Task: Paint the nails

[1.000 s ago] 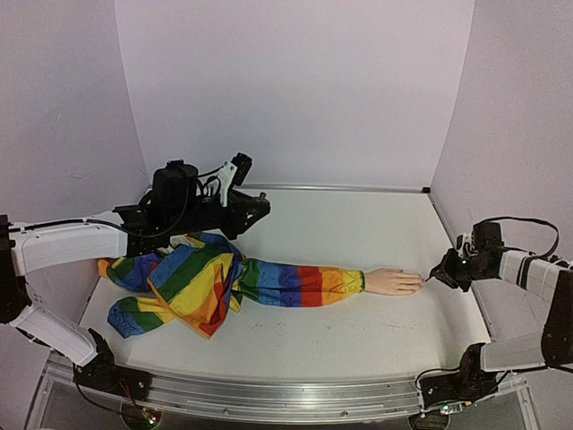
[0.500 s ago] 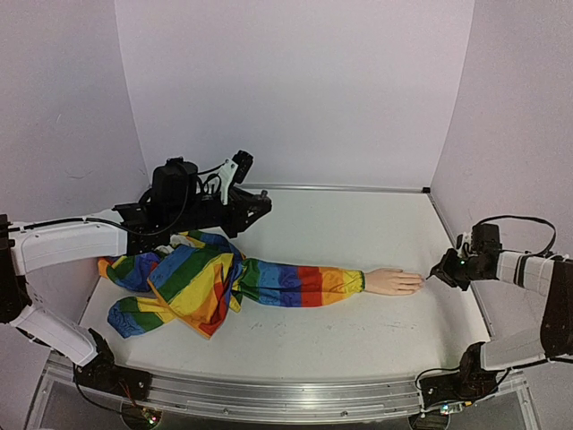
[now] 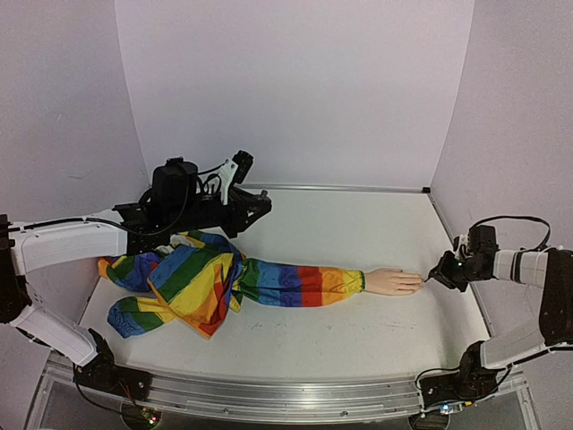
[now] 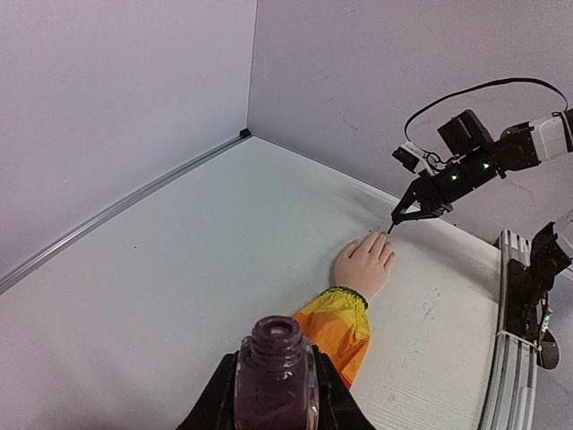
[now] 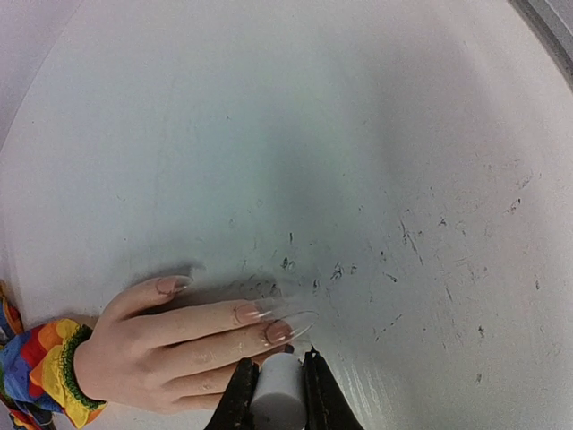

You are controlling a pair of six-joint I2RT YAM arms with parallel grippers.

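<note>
Barely any change: right tool (image 5: 274, 381) still clamps the white brush cap (image 5: 276, 400) at the nails (image 5: 253, 311) near the bench (image 3: 358, 224) right edge; left tool (image 4: 274, 410) still grips the open bottle (image 4: 276, 367).

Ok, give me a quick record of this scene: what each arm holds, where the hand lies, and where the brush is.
left fingers: shut on open bottle of dark polish
right fingers: shut on white brush
hand: flat on table, palm down, fingertips toward right arm
brush position: at the fingertips; contact unclear
nails: long; paint hard to judge
sleeve: rainbow, bunched at left end
</note>
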